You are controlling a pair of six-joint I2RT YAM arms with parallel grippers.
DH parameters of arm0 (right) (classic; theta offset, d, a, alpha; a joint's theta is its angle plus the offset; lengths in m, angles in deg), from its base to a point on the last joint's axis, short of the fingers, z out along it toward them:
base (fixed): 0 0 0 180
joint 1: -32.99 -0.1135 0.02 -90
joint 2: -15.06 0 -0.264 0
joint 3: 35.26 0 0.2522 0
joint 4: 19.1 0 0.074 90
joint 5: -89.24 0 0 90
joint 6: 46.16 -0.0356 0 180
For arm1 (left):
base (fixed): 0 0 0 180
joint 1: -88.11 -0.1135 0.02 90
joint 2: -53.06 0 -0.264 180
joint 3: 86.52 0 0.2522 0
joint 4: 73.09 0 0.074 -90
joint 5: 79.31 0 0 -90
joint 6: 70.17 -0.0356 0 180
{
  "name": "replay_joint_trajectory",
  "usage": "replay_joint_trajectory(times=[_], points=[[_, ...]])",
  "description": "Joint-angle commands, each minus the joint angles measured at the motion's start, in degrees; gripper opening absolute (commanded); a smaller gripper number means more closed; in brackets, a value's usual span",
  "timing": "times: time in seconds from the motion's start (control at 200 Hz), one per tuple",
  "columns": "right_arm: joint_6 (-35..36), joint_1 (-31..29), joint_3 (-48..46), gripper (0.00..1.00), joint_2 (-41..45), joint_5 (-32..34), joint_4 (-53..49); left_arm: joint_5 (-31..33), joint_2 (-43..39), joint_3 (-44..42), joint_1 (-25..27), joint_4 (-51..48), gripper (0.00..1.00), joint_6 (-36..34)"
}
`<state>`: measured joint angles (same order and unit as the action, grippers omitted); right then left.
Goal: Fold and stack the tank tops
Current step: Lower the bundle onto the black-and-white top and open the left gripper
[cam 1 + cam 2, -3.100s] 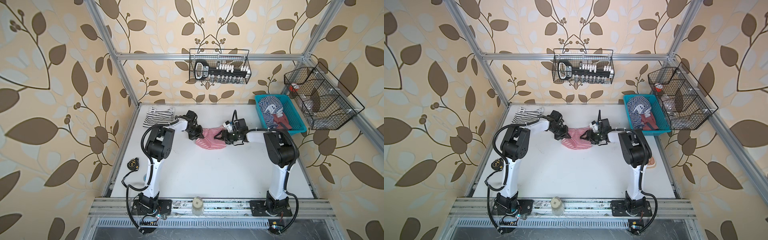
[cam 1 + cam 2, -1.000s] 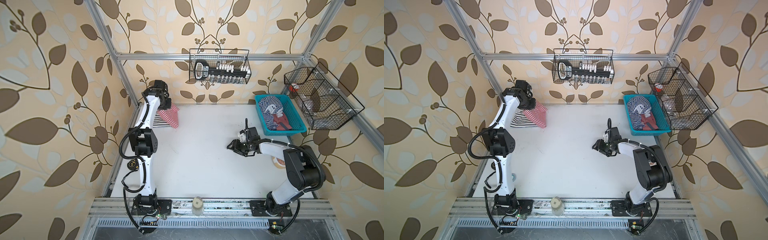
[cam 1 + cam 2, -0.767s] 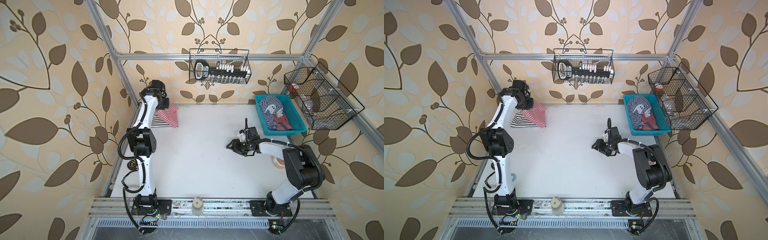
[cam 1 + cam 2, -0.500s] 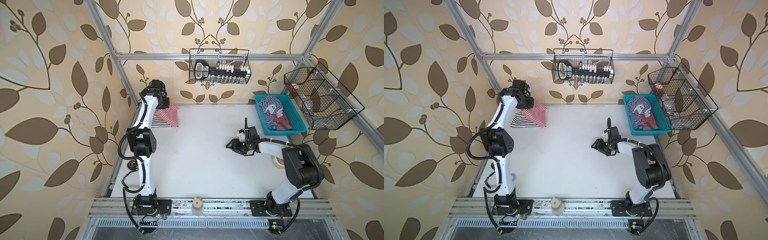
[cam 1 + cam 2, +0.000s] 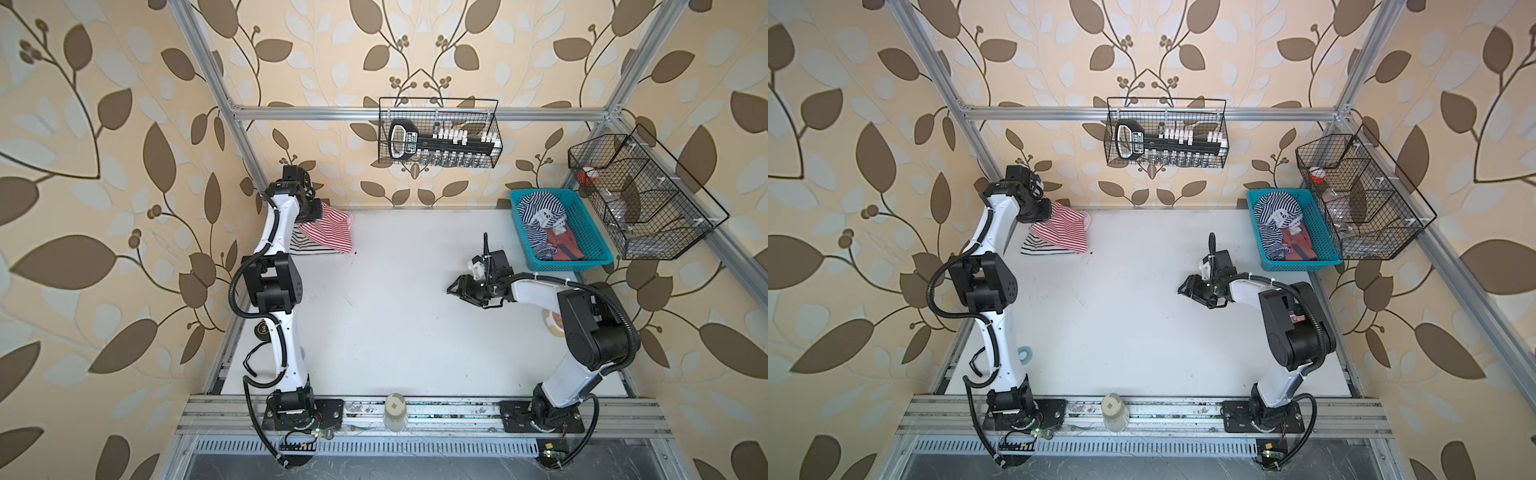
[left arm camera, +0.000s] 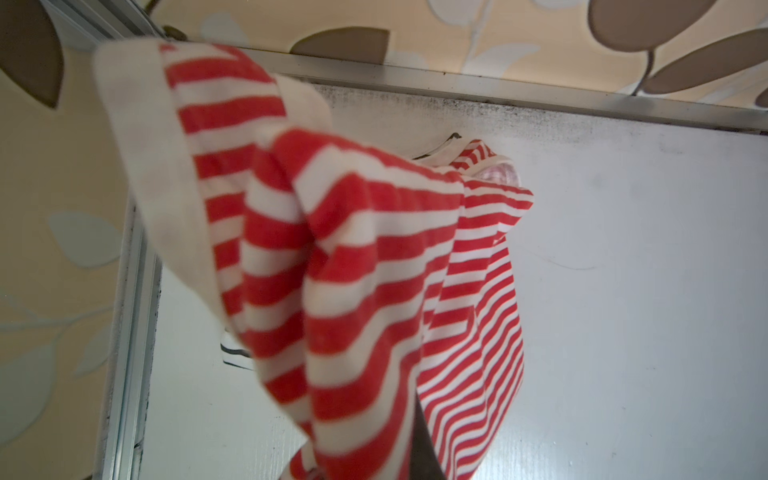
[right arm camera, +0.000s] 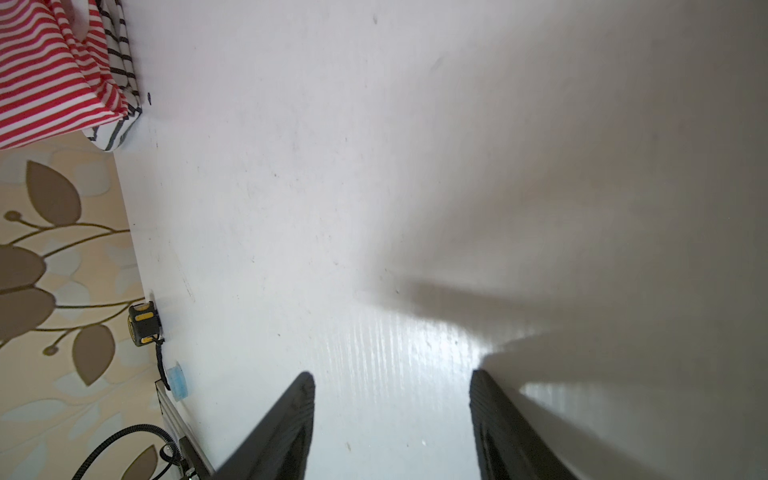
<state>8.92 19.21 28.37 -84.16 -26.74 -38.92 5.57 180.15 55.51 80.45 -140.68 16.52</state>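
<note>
White tabletop (image 5: 395,332), striped tops piled at far-left corner.
Red-and-white striped knit tank top (image 5: 328,230) is held lifted by the clamped left gripper (image 5: 314,210), its hem draped over the folded black-and-white striped tank top (image 5: 300,246) lying flat beneath. Teal plastic basket (image 5: 598,249) of clothes is seen far right. Right gripper (image 7: 392,419) is poised mid-table, jaws parted, holding nothing.

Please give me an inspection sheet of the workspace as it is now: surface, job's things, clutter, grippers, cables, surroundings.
Surface: white table, faint scuffs.
Job's things: red-striped tank top hanging over folded black-striped tank top at the far left corner.
Clutter: blue basket with clothes; tape measure; tape roll.
Grippers: left gripper shut on the red-striped tank top; right gripper open, empty.
Cables: black hose along the left arm.
Surroundings: wire baskets on leaf-pattern walls.
</note>
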Motion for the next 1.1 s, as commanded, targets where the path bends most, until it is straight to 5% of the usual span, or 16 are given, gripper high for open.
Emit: replay_joint_trajectory(times=[0.0,0.44,0.545,0.75,0.945,1.095], points=[[-0.09,-0.97,0.64,0.61,-2.85,1.28,-3.32,-2.89,0.82,-0.63,-0.98,4.10,0.00,-2.19],[-0.34,-3.46,4.26,0.61,-7.19,2.40,-5.24,-3.28,9.03,0.31,-4.29,6.88,0.00,-1.28],[-0.15,-3.96,5.06,0.61,-7.66,2.51,-5.86,-2.28,9.71,0.32,-5.15,7.20,0.46,-0.12],[0.28,-4.10,5.50,0.61,-6.67,2.51,-6.76,1.45,7.73,0.31,-6.37,8.53,0.92,2.35],[1.31,-4.02,4.94,0.61,-1.82,3.00,-8.24,1.71,1.39,-0.38,-6.75,8.25,0.99,4.65],[4.90,-2.02,4.54,0.62,7.89,4.45,-10.05,-0.42,-11.39,-8.08,-6.26,10.12,0.99,7.82]])
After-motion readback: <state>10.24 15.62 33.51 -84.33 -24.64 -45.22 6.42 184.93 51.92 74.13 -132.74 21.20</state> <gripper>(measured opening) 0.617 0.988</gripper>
